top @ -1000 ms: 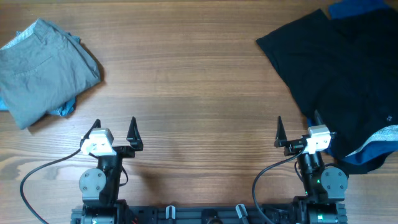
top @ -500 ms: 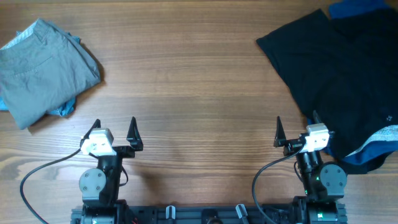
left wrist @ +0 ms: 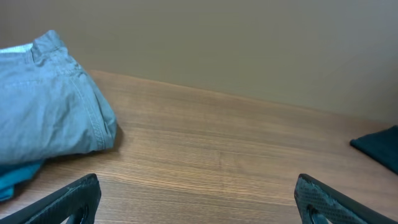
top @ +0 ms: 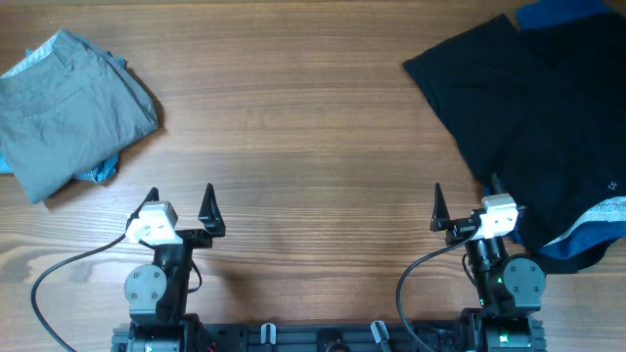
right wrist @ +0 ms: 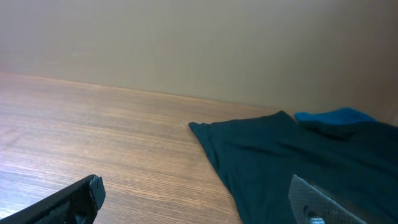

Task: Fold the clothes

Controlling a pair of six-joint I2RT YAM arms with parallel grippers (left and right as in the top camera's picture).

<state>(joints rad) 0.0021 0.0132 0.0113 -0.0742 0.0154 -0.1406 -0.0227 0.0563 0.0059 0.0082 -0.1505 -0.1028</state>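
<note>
Black cloth shorts [top: 528, 117] sprawl unfolded beside my right gripper [top: 468, 189], it and my left gripper [top: 180, 196] both wide and empty, so next I'd reach for an edge.

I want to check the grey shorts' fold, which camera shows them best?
Overhead: the grey shorts show almost whole, folded, at far left. The left wrist view catches only one side, cropped by the frame; the right wrist view shows none.

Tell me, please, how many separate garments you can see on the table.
3 for certain: grey shorts at far left, black shorts at right, a blue garment peeking out behind them. Blue cloth under the grey shorts may be a hidden fourth.
</note>
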